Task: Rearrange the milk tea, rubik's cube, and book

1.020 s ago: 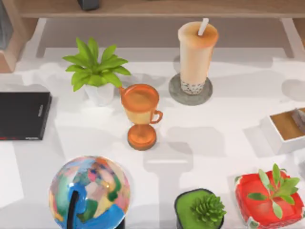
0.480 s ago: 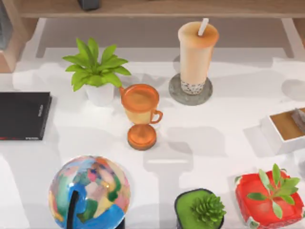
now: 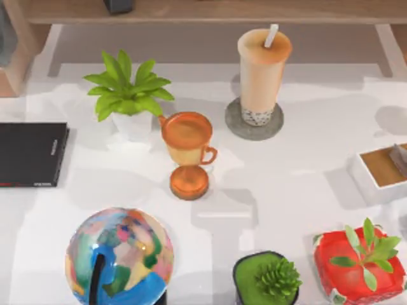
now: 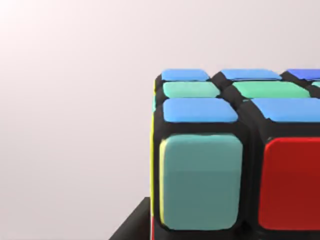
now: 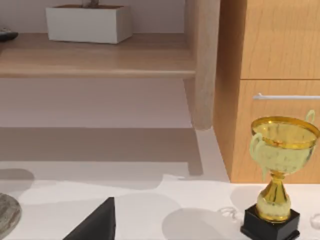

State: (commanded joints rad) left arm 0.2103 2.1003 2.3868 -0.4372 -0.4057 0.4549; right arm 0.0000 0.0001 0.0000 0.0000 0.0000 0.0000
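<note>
Barely anything has shifted: the rubik's cube (image 4: 225, 165) looms right at your left wrist, though I cannot tell whether either claw grips. Farther off, at twelve o'clock, the milk tea (image 3: 262, 73) stays on its coaster (image 3: 235, 124), so rearranging remains ahead.

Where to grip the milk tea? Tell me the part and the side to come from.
Grip the milk tea around its mid-body, coming in level from the open table on the top view's right. It stands upright on a grey coaster, and the straw blocks a grasp from above.
</note>
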